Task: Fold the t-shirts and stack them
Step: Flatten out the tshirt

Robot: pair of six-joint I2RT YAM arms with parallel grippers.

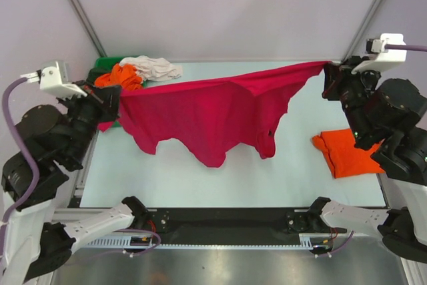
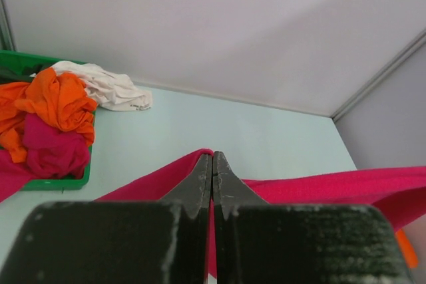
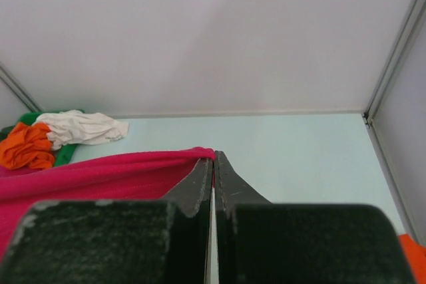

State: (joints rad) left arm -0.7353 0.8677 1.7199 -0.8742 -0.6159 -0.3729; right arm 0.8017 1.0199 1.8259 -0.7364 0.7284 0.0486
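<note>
The large crimson-red t-shirt (image 1: 213,115) hangs stretched in the air between both grippers, its lower edge drooping toward the table. My left gripper (image 1: 112,98) is shut on its left end, seen in the left wrist view (image 2: 212,157) with red cloth (image 2: 333,187) on both sides. My right gripper (image 1: 328,70) is shut on its right end; the right wrist view (image 3: 213,156) shows red cloth (image 3: 100,174) running left. A folded orange t-shirt (image 1: 343,151) lies at the right. Orange (image 1: 120,77), white (image 1: 155,68) and magenta (image 2: 50,147) shirts are piled at the back left.
A green plastic bin (image 1: 103,65) holds the pile at the table's back left corner (image 2: 20,63). The pale blue table top (image 1: 233,178) is bordered by grey walls and metal frame posts (image 1: 373,11). A black rail (image 1: 227,221) runs along the near edge.
</note>
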